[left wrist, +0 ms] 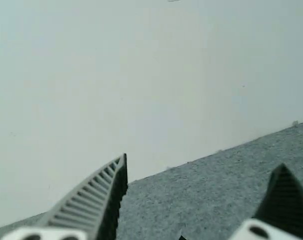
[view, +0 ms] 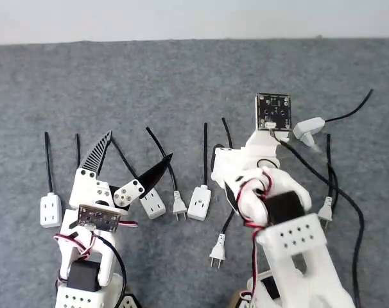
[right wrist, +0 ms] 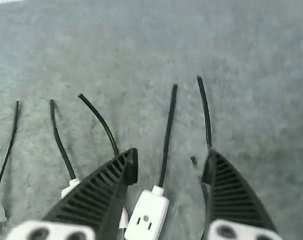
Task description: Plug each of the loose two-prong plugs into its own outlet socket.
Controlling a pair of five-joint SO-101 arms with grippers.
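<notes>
My right gripper point(right wrist: 171, 157) is open, its jaws standing on either side of a white outlet socket point(right wrist: 146, 217) on the grey mat; in the high view that socket point(view: 199, 202) lies just left of the right arm point(view: 271, 199). Two more sockets point(view: 51, 210) point(view: 153, 204) lie to the left. Loose two-prong plugs lie at the centre point(view: 179, 205), in front point(view: 217, 250) and at the right point(view: 325, 212). My left gripper point(view: 140, 145) is open and raised, empty, above the second socket; the left wrist view has its fingers point(left wrist: 99, 205) against wall and mat.
Each socket and plug trails a short black cord across the grey mat point(view: 181, 90). A white cord-end piece point(view: 308, 128) lies beside the right arm's camera board. A pale wall point(left wrist: 141, 75) borders the far edge.
</notes>
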